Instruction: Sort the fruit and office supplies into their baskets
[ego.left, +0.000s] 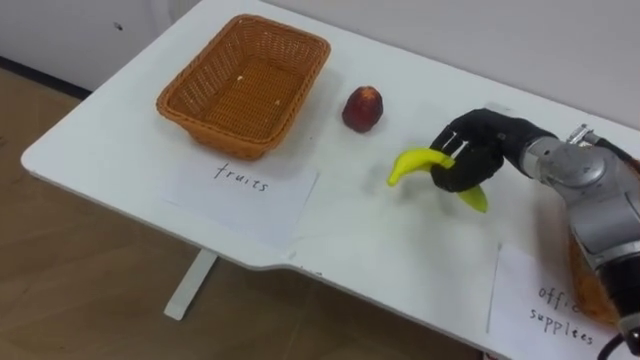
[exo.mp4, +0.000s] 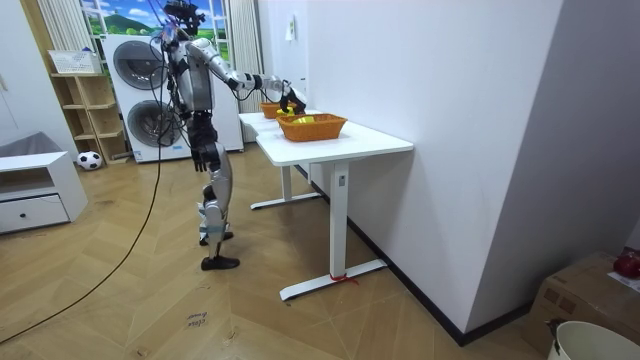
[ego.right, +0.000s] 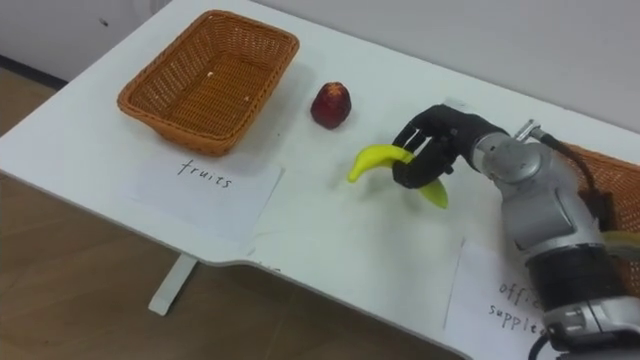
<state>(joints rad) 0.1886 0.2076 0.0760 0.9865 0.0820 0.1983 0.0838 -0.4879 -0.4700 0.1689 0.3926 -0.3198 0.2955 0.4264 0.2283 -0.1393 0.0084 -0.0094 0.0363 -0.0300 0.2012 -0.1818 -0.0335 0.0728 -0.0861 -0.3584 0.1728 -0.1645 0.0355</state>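
A yellow-green banana (ego.left: 418, 165) (ego.right: 374, 160) hangs just above the white table (ego.left: 120, 130), with my right hand (ego.left: 470, 150) (ego.right: 430, 145) curled round its middle. A red apple (ego.left: 363, 108) (ego.right: 331, 104) lies on the table to the hand's left. Further left stands the empty wicker fruit basket (ego.left: 245, 82) (ego.right: 208, 78), behind a paper label (ego.left: 240, 185). At the right edge shows part of a second wicker basket (ego.right: 612, 165) by its own label (ego.left: 545, 305). In the room view I stand at the table's long side, right arm stretched over it toward the near basket (exo.mp4: 312, 127).
The table's front edge runs diagonally close to the labels, with wood floor (ego.left: 80, 270) below. A white wall lies behind the table. In the room view, washing machines (exo.mp4: 135, 75) and a shelf stand behind me.
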